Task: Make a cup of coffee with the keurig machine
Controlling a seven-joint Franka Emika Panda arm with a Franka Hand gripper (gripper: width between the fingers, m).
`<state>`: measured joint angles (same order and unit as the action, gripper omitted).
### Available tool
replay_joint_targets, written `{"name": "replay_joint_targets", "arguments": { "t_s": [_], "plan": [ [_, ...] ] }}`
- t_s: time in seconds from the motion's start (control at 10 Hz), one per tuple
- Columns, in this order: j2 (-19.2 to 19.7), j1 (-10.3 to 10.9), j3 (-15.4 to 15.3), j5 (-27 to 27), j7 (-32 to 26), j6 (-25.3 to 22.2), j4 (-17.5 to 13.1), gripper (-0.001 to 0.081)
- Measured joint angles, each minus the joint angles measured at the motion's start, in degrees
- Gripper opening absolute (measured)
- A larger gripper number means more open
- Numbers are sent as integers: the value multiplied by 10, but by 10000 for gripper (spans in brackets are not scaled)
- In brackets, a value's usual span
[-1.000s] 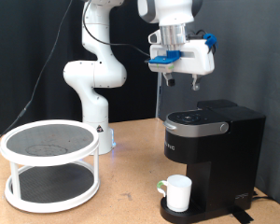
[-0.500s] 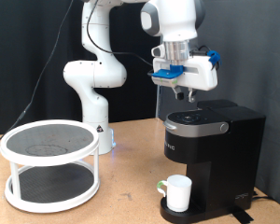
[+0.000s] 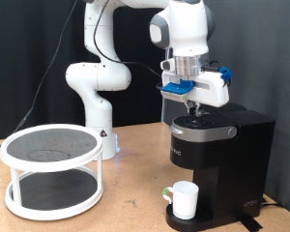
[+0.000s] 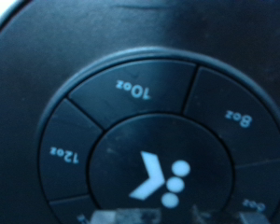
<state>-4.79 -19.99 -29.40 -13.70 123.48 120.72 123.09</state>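
Note:
The black keurig machine [image 3: 222, 159] stands at the exterior view's right with its lid down. The white cup [image 3: 184, 199] stands on its drip tray under the spout. My gripper [image 3: 195, 109] hangs straight down over the machine's round top panel, its tips at or just above it, holding nothing. The wrist view is filled by the keurig machine's top panel [image 4: 93, 47], with size buttons marked 10oz [image 4: 135, 89], 8oz and 12oz around a centre brew button [image 4: 159, 177]. My fingertips [image 4: 121, 217] show close together at the picture's edge, right over the centre button.
A white two-tier round rack [image 3: 50, 169] stands on the wooden table [image 3: 135, 193] at the exterior view's left. The arm's white base [image 3: 99, 92] rises behind it, before a black curtain.
The gripper has moved down, from well above the machine to its top panel. The cup and machine have not moved.

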Motion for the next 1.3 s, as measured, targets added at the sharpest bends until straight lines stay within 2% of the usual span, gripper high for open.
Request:
{"name": "replay_joint_targets", "arguments": {
  "t_s": [0.9, 1.3],
  "plan": [
    [10, -1, -1, 4, 8, 4, 6, 0],
    [35, -3, 5, -3, 30, -42, -26, 0]
  ]
}}
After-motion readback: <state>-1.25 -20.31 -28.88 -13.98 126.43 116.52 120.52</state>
